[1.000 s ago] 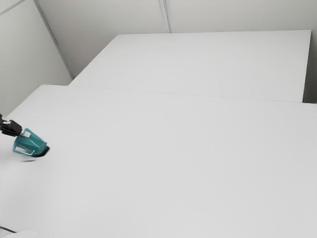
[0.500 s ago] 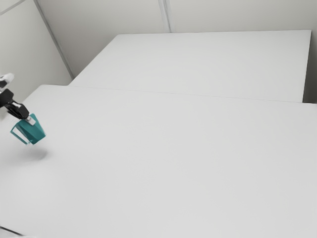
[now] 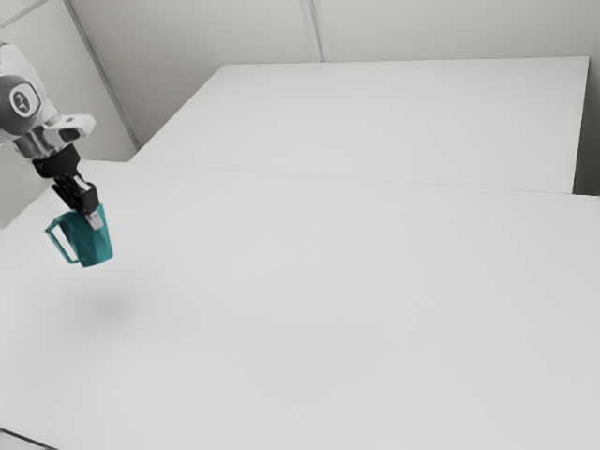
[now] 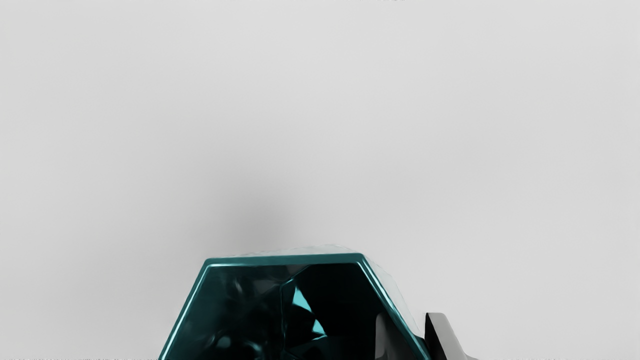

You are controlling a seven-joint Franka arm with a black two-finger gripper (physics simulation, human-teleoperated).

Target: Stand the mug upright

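- At the exterior view's left, handle (image 3: 60, 246) sticks out, free; probably a usable backup hold.
- Next, teal mug (image 3: 92, 247): in the air, mouth up, slightly tilted.
- At its upper wall, gripper (image 3: 95, 221): clamped on the mug, rim wall pinched, one finger apparently inside.
- Handling, my guess: light, stiff, slick faceted sides, maybe breakable; rim wall okay to hold, could pivot if bumped.
- Below and rightward, white table (image 3: 328, 309), soft shadow (image 3: 108, 307) under mug.
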